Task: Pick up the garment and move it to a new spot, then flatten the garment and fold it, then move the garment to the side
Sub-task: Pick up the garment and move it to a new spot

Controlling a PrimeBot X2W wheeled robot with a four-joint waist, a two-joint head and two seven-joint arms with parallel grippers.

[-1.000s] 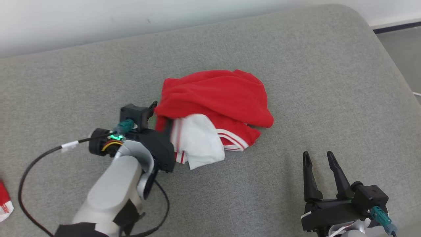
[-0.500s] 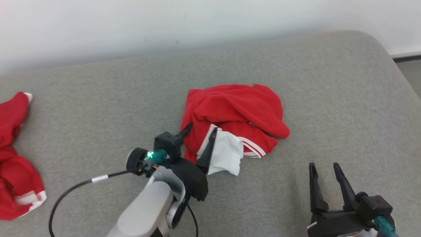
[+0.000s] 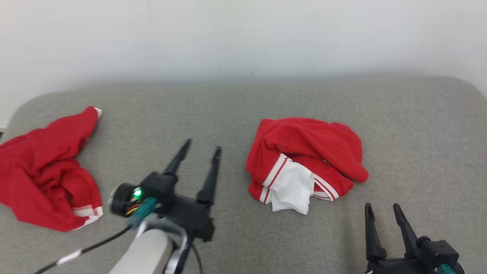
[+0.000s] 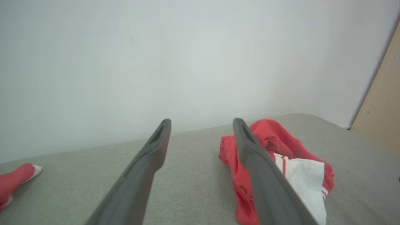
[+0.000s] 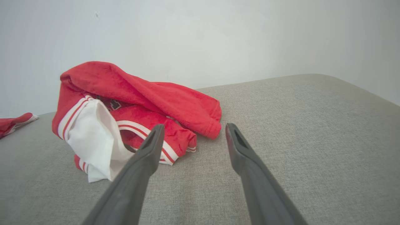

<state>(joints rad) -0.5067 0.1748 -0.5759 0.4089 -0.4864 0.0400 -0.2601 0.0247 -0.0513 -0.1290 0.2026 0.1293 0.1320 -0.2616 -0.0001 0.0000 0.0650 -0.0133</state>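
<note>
L end effector has backed off garment; fingers apart, empty. Garment lies crumpled mid-surface, just right of L tips, fwd-left of R end effector (also apart). Both approx. equally near.

1. Grey woven upholstered surface, far corners rounded, spread across the foreground.
2. Plain white wall directly behind; soft, even light.
3. Tan panel beside wall's right end, left wrist view.
</note>
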